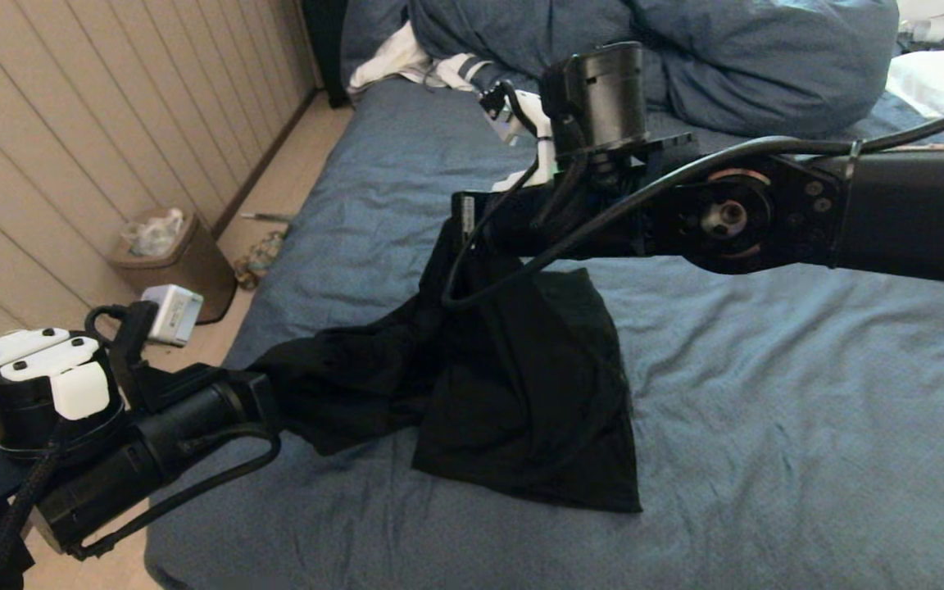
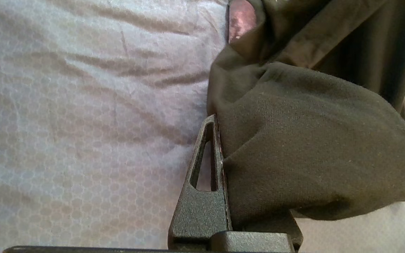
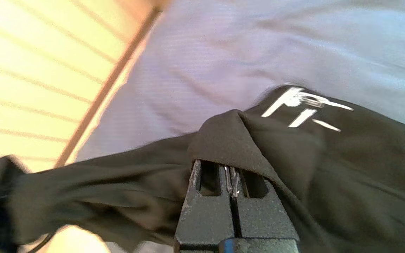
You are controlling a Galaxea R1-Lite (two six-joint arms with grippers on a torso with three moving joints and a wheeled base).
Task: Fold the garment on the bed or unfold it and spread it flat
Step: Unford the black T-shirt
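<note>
Two hands pinch the garment (image 1: 513, 385): left hand (image 1: 263, 393) low at the bed (image 1: 767, 426) edge, right hand (image 1: 464, 221) raised farther in.

The T-shirt (image 1: 521, 385) is hanging between two grippers above the bed (image 1: 767, 426). The left gripper (image 1: 263, 401) is sitting at the bed's left edge, clamped on one end of the shirt. The right gripper (image 1: 472, 225) is sitting higher up and further right, over the middle of the bed, pinching another part. The shirt's lower part is lying on the sheet below the right arm. A duvet (image 1: 685, 57) is lying bunched at the far end of the bed. A bin (image 1: 169, 262) is standing on the floor (image 1: 292, 176) left of the bed, beside the wall (image 1: 70, 123).
</note>
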